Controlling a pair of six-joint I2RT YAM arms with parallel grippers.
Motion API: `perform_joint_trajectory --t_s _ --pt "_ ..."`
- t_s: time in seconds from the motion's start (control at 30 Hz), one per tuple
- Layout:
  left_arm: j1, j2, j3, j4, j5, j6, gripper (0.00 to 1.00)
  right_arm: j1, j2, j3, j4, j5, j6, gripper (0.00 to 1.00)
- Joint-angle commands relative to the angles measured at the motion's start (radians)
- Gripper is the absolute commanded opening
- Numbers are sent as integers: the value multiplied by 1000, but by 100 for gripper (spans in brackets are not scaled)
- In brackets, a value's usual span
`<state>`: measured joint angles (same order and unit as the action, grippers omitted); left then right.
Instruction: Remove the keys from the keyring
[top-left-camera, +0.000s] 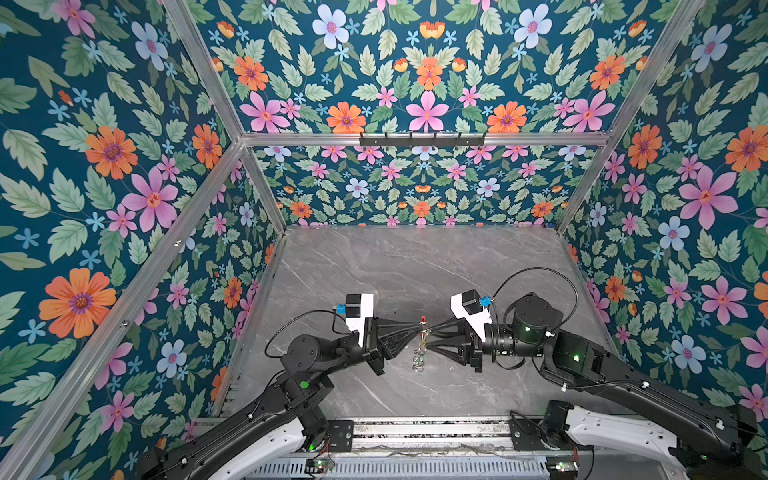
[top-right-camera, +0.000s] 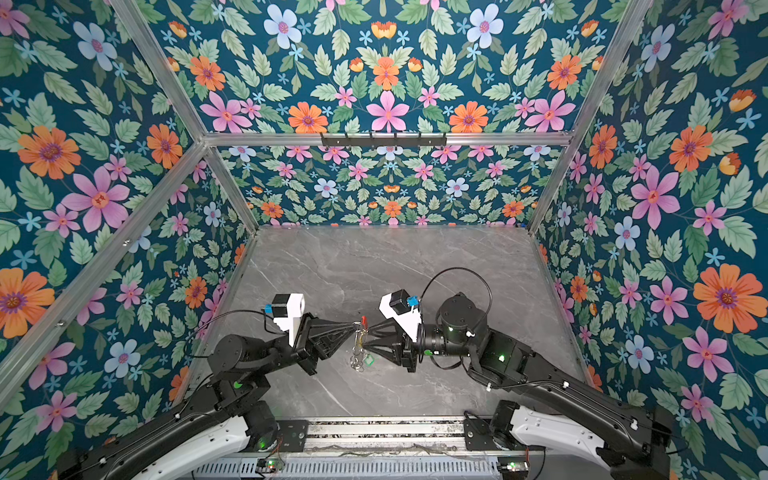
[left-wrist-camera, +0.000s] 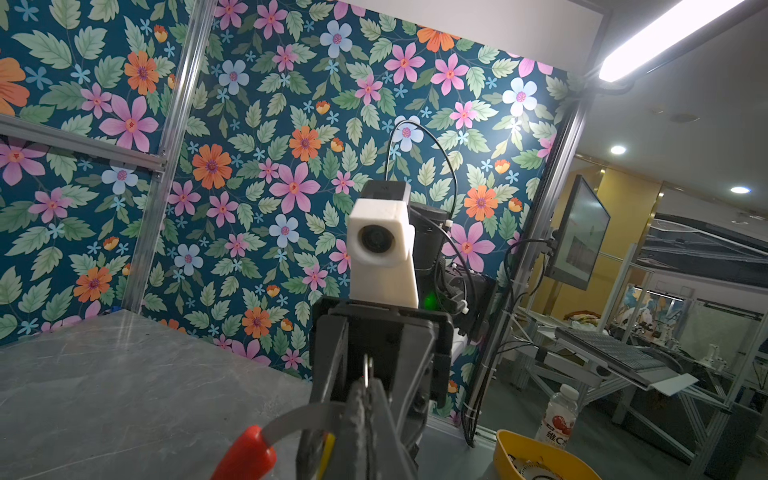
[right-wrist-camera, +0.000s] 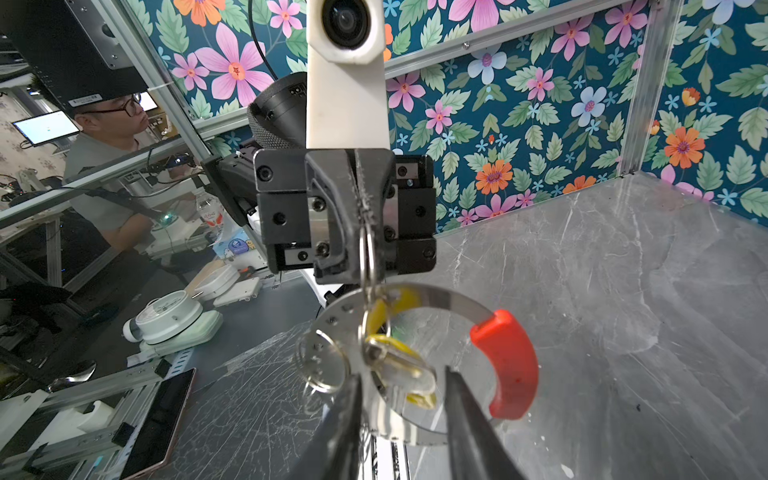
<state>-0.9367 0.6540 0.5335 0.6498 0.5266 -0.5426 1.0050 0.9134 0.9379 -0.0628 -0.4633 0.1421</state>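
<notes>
Here your left gripper (right-wrist-camera: 365, 216) is pressed together on a small wire loop (right-wrist-camera: 365, 257). The keyring (right-wrist-camera: 440, 301) hangs from that loop in the air above the marble table (right-wrist-camera: 623, 270), with its red sleeve (right-wrist-camera: 507, 365) to one side. I judge you hold it this way because a hanging ring lets the keys drop free and turns its flat face toward the other arm.

Your right gripper (right-wrist-camera: 403, 376) has its jaws apart, one on each side of the key with the yellow tag (right-wrist-camera: 399, 365). Whether a pad already touches that key, I cannot tell. The key with the green tag (top-right-camera: 368, 360) hangs lower, and in a top view it is just beside the little loops at the bottom. By my judgement, neither key is off the ring yet.

The containers in view stand outside the cell. They are a yellow bowl (left-wrist-camera: 536, 453) and, beside it, a drinks bottle (left-wrist-camera: 559, 419), with another bottle on the other side. What lies in the bowl is pale and too unclear to name.
</notes>
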Motion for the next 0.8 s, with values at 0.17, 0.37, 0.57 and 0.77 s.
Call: perform_joint_trajectory --t_s 0.17,0.37,0.57,0.77 --pt "-1 19 9 42 72 2 0 1 10 28 -9 80 -25 52" --pt "-1 29 8 52 79 -8 0 0 25 42 -21 77 -36 48" --pt "-1 -2 -2 19 10 6 0 2 18 29 -17 66 -29 37" --pt "-1 3 0 14 -2 6 0 5 22 32 -11 52 -30 17"
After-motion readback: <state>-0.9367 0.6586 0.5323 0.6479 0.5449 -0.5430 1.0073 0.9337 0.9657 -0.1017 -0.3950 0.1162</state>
